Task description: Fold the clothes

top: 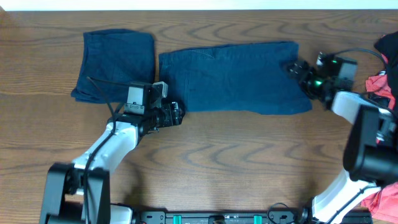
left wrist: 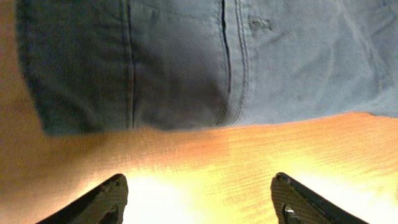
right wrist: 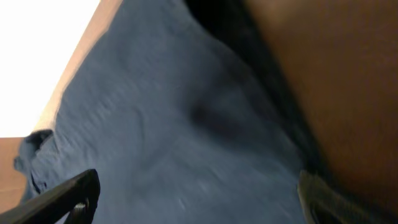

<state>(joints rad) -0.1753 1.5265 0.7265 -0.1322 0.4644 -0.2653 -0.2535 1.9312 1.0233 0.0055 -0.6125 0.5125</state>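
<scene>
Dark blue shorts (top: pixel 239 76) lie spread flat across the middle of the wooden table. A folded dark blue garment (top: pixel 115 61) lies at the back left. My left gripper (top: pixel 177 114) is open and empty, just off the shorts' front left corner; the left wrist view shows the shorts' hem and seams (left wrist: pixel 186 62) ahead of the spread fingers (left wrist: pixel 199 199) over bare wood. My right gripper (top: pixel 297 70) is open at the shorts' right edge; in the right wrist view blue fabric (right wrist: pixel 174 124) fills the space between its fingers (right wrist: pixel 199 196).
A pile of clothes, red (top: pixel 380 86) and dark (top: pixel 388 45), sits at the table's right edge behind the right arm. More red cloth (top: pixel 387 202) lies at the front right. The table's far edge runs along the top.
</scene>
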